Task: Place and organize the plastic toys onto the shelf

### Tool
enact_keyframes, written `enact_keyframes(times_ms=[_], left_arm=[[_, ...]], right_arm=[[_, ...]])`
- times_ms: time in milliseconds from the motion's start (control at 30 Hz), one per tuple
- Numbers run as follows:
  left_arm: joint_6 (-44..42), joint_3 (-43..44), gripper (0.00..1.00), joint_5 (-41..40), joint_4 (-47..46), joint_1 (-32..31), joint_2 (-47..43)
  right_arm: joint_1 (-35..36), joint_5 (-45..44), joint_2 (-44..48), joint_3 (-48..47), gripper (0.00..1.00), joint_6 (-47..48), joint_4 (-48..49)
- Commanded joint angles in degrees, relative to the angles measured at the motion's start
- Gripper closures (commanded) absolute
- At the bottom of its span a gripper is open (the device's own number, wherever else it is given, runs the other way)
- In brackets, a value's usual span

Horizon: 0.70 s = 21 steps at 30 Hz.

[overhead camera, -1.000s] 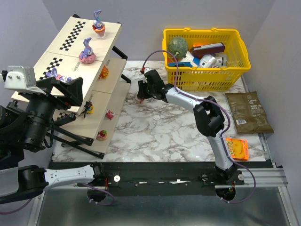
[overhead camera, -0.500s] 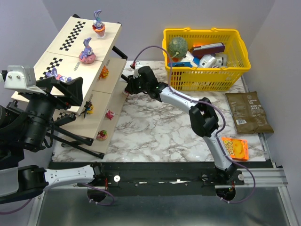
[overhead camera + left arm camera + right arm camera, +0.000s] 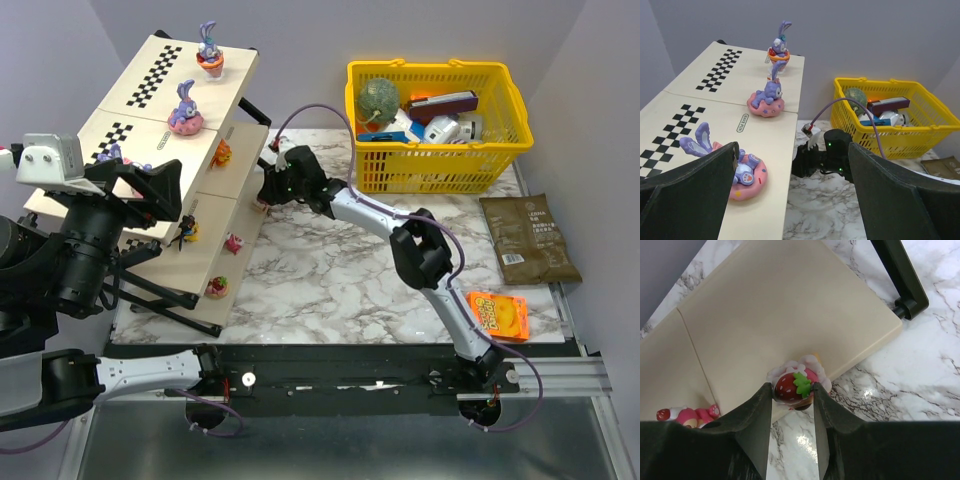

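The shelf [image 3: 150, 80] stands slanted at the left, and several plastic toys sit on it. Purple-eared rabbits [image 3: 208, 50] [image 3: 185, 110] occupy the top tier. Small figurines [image 3: 222, 152] [image 3: 233, 242] [image 3: 216, 288] are on the lower tiers. My right gripper [image 3: 265, 195] reaches to the lower tier's right edge. It is shut on a strawberry cupcake toy [image 3: 792, 384], which hangs over the beige panel's [image 3: 780, 315] edge. My left gripper [image 3: 793, 147] hovers wide open above the shelf [image 3: 730, 80], over a rabbit on a pink doughnut [image 3: 742, 172], holding nothing.
A yellow basket [image 3: 437, 125] with a green ball and boxes stands at the back right. A brown packet [image 3: 528, 238] and an orange snack packet [image 3: 499, 315] lie on the right of the marble table. The shelf's black frame leg [image 3: 900, 280] juts out beside the panel.
My right gripper has swung left from over the table to the shelf's edge, carrying the strawberry toy. The left arm has shifted only slightly.
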State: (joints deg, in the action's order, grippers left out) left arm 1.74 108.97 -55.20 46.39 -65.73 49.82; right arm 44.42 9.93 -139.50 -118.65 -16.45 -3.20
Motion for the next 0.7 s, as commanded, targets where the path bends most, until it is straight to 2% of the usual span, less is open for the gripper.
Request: enact_keyframes(times_ms=[0, 200, 667], left_arm=[[-0.7, 1.0, 0.01, 0.5, -0.9, 0.2, 1.0], [-0.7, 0.9, 0.01, 0.5, -1.1, 0.2, 1.0], [-0.7, 0.9, 0.01, 0.3, -1.0, 0.1, 1.0]], right_arm=[[1.4, -0.2, -1.3, -3.5, 0.92, 1.4, -0.2], [2.6, -1.9, -4.1, -8.7, 0.88, 3.4, -5.0], [2.7, -3.8, -5.4, -9.1, 0.75, 3.3, -6.8]])
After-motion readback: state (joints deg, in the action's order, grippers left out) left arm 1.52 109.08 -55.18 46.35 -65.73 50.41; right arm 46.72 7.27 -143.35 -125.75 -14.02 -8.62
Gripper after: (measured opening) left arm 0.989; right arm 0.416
